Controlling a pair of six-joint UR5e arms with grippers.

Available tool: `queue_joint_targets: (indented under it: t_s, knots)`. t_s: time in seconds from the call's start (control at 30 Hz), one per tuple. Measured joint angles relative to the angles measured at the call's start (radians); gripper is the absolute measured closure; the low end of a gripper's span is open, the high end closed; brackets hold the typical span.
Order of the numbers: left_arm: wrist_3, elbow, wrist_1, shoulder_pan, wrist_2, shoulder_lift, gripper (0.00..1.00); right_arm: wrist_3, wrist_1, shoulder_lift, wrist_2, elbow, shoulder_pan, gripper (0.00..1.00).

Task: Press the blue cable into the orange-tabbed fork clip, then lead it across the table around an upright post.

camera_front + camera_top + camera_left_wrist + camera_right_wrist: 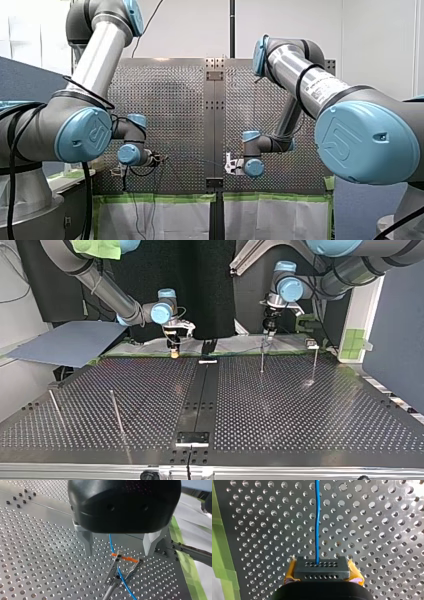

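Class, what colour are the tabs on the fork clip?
Orange tabs, clearest in the left wrist view.

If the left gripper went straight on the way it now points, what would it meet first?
Most likely the orange-tabbed fork clip and the blue cable crossing it, just ahead between my left gripper's open fingers. Depth is unclear, and the perforated table lies beyond.
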Motion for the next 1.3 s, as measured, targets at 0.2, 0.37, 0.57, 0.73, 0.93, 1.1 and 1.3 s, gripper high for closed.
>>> queue_joint_targets:
  t_s: [0.2, 0.37, 0.57, 0.73, 0.93, 1.1, 1.3]
  knots:
    - [-0.004, 0.018, 0.005, -0.008, -0.002, -0.040, 0.00, 0.001, -0.001, 0.000, -0.008, 0.000, 0.000, 1.00]
    - [0.011, 0.021, 0.017, -0.012, -0.012, -0.069, 0.00, 0.002, -0.001, 0.000, -0.010, 0.000, 0.001, 1.00]
    - [0.039, 0.021, 0.022, -0.015, -0.044, -0.073, 0.00, 0.002, 0.000, 0.000, -0.010, 0.000, 0.001, 1.00]
    - [0.063, 0.021, 0.024, -0.018, -0.071, -0.074, 0.00, 0.006, 0.000, 0.000, -0.017, 0.000, 0.001, 1.00]
    - [0.072, 0.021, 0.024, -0.021, -0.086, -0.074, 0.00, 0.008, -0.001, 0.000, -0.022, 0.000, 0.001, 1.00]
    - [0.073, 0.021, 0.024, -0.021, -0.087, -0.074, 0.00, 0.008, -0.001, 0.000, -0.022, 0.000, 0.001, 1.00]
    - [0.071, 0.021, 0.025, -0.021, -0.087, -0.073, 0.00, 0.007, 0.001, 0.000, -0.022, 0.000, 0.003, 1.00]
